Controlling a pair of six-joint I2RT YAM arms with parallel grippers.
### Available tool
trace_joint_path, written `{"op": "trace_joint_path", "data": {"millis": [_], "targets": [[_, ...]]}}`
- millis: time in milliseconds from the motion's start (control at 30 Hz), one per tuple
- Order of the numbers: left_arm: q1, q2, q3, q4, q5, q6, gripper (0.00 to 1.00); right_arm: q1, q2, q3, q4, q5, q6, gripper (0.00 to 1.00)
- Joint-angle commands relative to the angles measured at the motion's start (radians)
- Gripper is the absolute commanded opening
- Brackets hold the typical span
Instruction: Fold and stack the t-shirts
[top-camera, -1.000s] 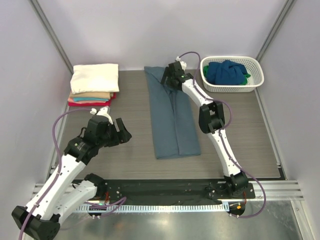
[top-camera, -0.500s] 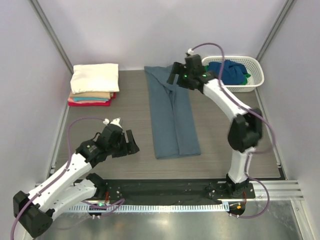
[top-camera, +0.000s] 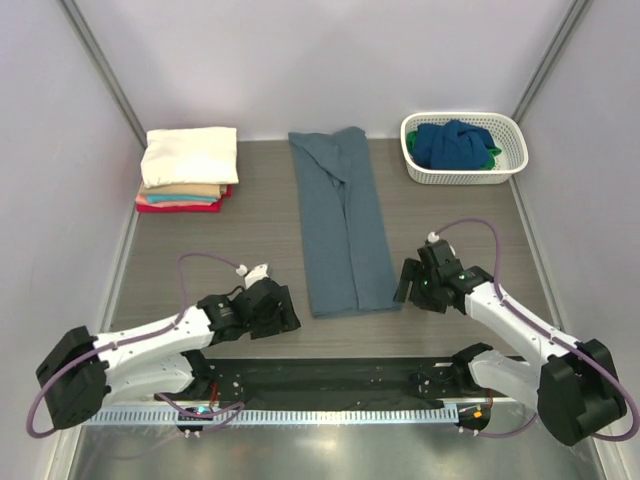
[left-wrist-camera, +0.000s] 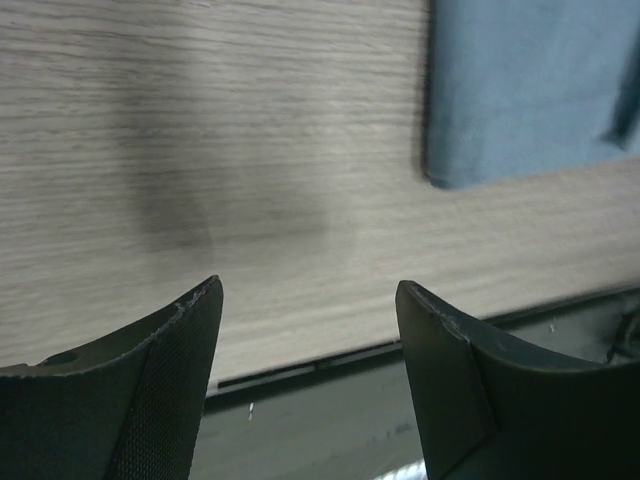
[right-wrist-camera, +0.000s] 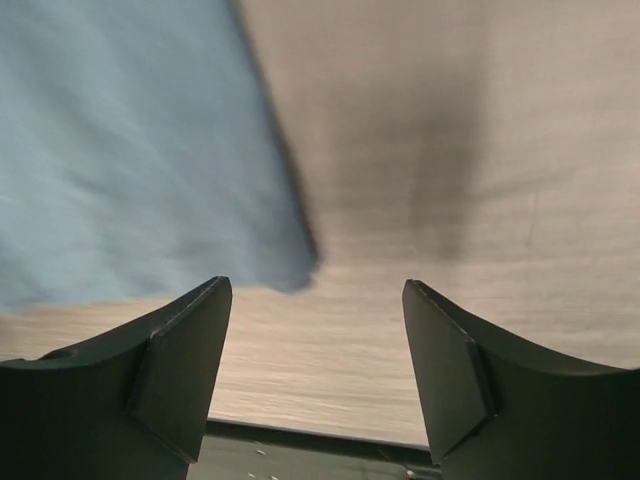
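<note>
Folded grey-blue shirt (top-camera: 342, 225) lay mid-table. Left gripper (top-camera: 284, 310) hung at its 7 o'clock, right gripper (top-camera: 406, 283) at 5 o'clock. Both had jaws apart.

The dark blue t-shirt (top-camera: 452, 143) hides most of the green t-shirt (top-camera: 492, 155).

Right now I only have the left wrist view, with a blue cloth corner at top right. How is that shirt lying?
Observer: The shirt is a long narrow strip, sides folded in, running down the middle of the table.
Operator: Where's the right gripper?
Observer: The right gripper is open at the strip's near right corner, with nothing between its fingers.
Operator: Anything stacked?
Observer: A folded stack, cream on top, sits at the far left.
</note>
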Motion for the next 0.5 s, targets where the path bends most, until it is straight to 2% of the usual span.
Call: {"op": "trace_joint_path", "data": {"millis": [0, 200, 267, 300, 467], "targets": [[-0.017, 0.082, -0.01, 0.158, -0.088, -0.106, 0.71, -0.002, -0.002, -0.053, 0.078, -0.071, 0.032, 0.74], [-0.05, 0.215, 0.008, 0.232, -0.144, -0.147, 0.71, -0.004, 0.089, -0.053, 0.131, -0.081, 0.023, 0.71], [-0.05, 0.231, 0.002, 0.265, -0.158, -0.166, 0.74, -0.002, 0.103, -0.064, 0.154, -0.093, 0.022, 0.68], [-0.05, 0.237, 0.004, 0.282, -0.169, -0.167, 0.74, -0.002, 0.112, -0.067, 0.162, -0.104, 0.023, 0.63], [-0.05, 0.356, 0.091, 0.29, -0.141, -0.135, 0.75, -0.002, 0.159, -0.08, 0.2, -0.128, 0.031, 0.52]]}}
